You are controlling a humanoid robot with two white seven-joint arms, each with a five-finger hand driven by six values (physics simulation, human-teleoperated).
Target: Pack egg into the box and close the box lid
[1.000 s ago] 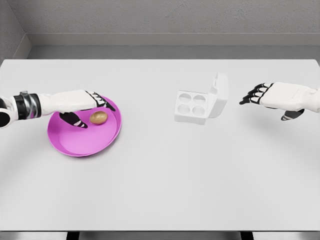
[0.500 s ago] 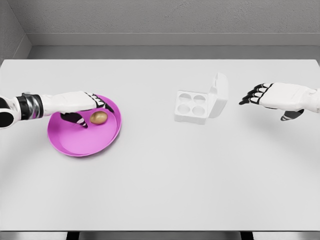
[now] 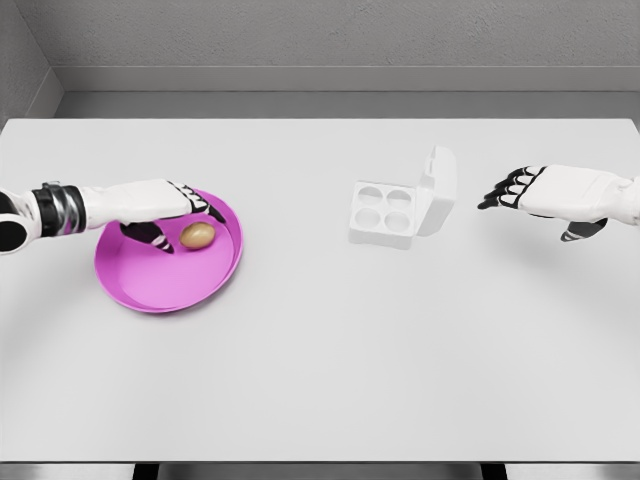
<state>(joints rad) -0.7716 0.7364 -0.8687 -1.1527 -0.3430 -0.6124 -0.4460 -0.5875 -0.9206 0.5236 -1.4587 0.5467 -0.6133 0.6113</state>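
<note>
From the head view, a brown egg (image 3: 197, 235) lies on a pink plate (image 3: 165, 285) at the left side of the white table (image 3: 320, 380). The egg sits in the upper part of the plate, on its side.

The left hand (image 3: 165, 210) reaches in over the plate. Its fingers are spread and it holds nothing. The dark fingertips (image 3: 210, 207) are above the egg and the thumb is just beside it on the left, so the egg sits between them — but I cannot tell if anything touches it yet.

The egg box (image 3: 385, 213) stands well apart from the plate, near the middle of the table. Its lid (image 3: 437, 190) is up, tilted back on the right side. It has four round cups and all four look empty.

The right hand (image 3: 535, 190) hangs over the table to the right of the box, near the lid. Its fingers are loose, a little curled, and it holds nothing.

The egg is likely light, smooth and easy to crack. It can also roll away on the plate. A soft hold looks best — thumb on one long side, fingers on the other, around the fat middle. Squeezing hard could break it. Holding too loose could let it slip out on the way to the box.
</note>
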